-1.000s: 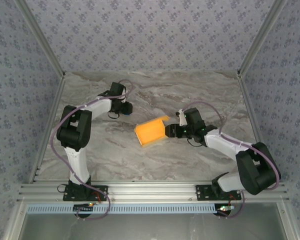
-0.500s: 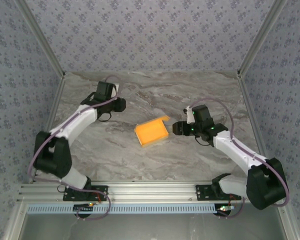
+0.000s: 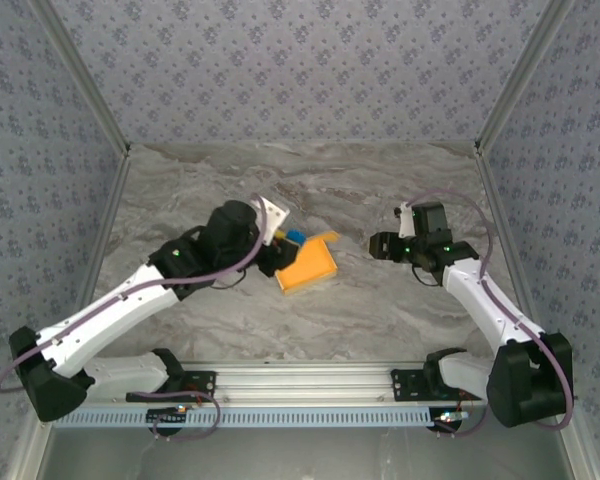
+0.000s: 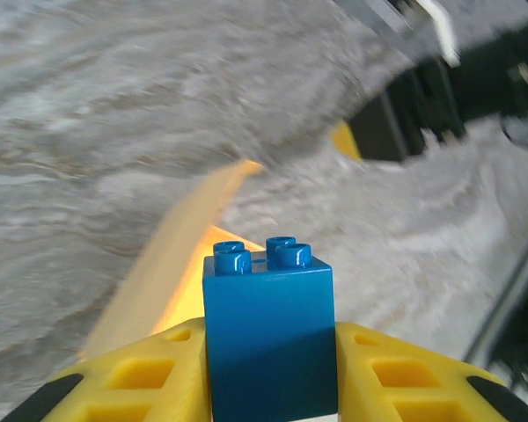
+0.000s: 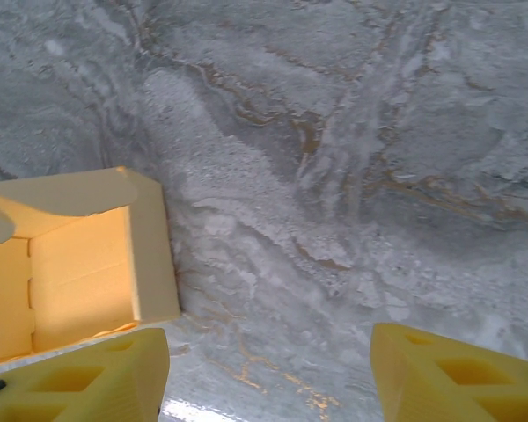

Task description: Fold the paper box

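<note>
The paper box (image 3: 308, 268) is yellow-orange card, lying mid-table with its open end toward the right. My left gripper (image 3: 283, 243) hovers at the box's back left edge, shut on a small blue studded brick (image 3: 295, 238). In the left wrist view the brick (image 4: 268, 330) stands upright between the yellow fingers (image 4: 132, 378), with the box's orange wall (image 4: 172, 251) just beyond it. My right gripper (image 3: 377, 245) is open, a short way right of the box and apart from it. In the right wrist view the box's open end (image 5: 79, 264) shows at the left, outside the spread fingers (image 5: 449, 369).
The marble table (image 3: 310, 320) is fenced by an aluminium frame (image 3: 300, 380) along the near edge and patterned walls (image 3: 40, 150) on the other sides. Bare tabletop lies between the box and the right gripper (image 5: 268, 352).
The left arm swung from the back left of the table to the box, bringing the blue brick. The right gripper drew back to the right, away from the box.
</note>
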`<act>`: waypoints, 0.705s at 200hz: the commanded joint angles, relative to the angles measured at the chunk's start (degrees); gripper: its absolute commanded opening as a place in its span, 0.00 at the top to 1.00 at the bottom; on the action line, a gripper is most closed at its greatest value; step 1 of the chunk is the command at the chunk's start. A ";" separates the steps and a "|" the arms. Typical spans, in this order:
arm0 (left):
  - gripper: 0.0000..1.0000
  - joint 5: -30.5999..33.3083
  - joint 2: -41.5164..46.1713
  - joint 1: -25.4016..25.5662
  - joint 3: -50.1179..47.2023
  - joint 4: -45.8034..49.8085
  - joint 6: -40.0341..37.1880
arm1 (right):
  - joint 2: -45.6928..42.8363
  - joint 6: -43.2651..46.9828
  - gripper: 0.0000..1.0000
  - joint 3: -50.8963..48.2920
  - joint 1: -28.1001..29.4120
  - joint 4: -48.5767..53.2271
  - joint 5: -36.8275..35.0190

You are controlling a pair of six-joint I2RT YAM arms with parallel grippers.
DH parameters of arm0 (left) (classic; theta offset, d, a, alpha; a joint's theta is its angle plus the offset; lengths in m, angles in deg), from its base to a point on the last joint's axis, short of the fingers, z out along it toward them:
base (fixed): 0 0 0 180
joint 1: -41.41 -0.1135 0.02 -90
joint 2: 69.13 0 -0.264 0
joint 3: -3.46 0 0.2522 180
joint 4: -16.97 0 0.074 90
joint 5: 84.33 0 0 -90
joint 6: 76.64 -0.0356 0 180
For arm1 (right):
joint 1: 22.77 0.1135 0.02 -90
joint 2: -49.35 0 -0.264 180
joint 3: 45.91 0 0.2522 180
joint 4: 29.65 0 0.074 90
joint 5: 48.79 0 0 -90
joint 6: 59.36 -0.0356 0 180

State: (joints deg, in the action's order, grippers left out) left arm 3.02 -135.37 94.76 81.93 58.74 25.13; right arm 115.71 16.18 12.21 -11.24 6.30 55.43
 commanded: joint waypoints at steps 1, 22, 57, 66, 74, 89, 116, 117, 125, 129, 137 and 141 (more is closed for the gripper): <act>0.66 3.23 -5.05 5.49 0.25 3.07 -3.94 | -0.62 0.80 0.36 0.23 -1.23 1.81 1.25; 0.67 7.55 -12.05 8.31 2.39 4.46 -6.39 | -0.93 0.48 0.36 -0.50 -1.41 1.53 1.60; 0.67 15.95 -21.88 9.41 6.18 7.08 -12.34 | -1.71 0.75 0.36 -0.79 -1.68 2.18 1.44; 0.68 18.40 -23.77 9.41 6.67 7.35 -13.79 | -2.07 0.80 0.36 -1.15 -1.92 2.27 1.40; 0.68 20.47 -25.15 9.42 7.04 7.70 -15.29 | -2.20 0.75 0.36 -1.41 -2.03 2.20 1.52; 0.67 22.82 -27.57 9.41 7.73 8.11 -18.06 | -2.31 0.75 0.36 -1.88 -2.30 2.00 1.75; 0.67 25.32 -31.65 8.59 8.78 7.19 -21.47 | -1.88 0.40 0.36 -2.35 -2.60 1.20 2.10; 0.67 25.37 -31.84 8.52 8.86 7.12 -21.50 | -1.87 0.40 0.36 -2.35 -2.58 1.19 2.16; 0.67 25.74 -32.92 8.00 9.23 6.81 -21.98 | -1.77 0.38 0.36 -2.35 -2.57 1.05 2.22; 0.67 25.93 -33.40 7.74 9.37 6.55 -22.20 | -1.77 0.40 0.36 -2.41 -2.58 1.08 2.21; 0.67 26.20 -34.26 7.29 9.60 6.07 -22.54 | -1.77 0.53 0.36 -2.35 -2.63 1.15 2.12; 0.67 26.27 -34.75 7.10 9.72 5.82 -22.62 | -1.85 0.56 0.36 -2.42 -2.60 1.23 2.00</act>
State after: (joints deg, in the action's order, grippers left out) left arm 25.68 -167.76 103.22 89.69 64.97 6.12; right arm 114.25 16.16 10.33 -13.51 6.70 56.67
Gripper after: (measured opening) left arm 0.333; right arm 0.637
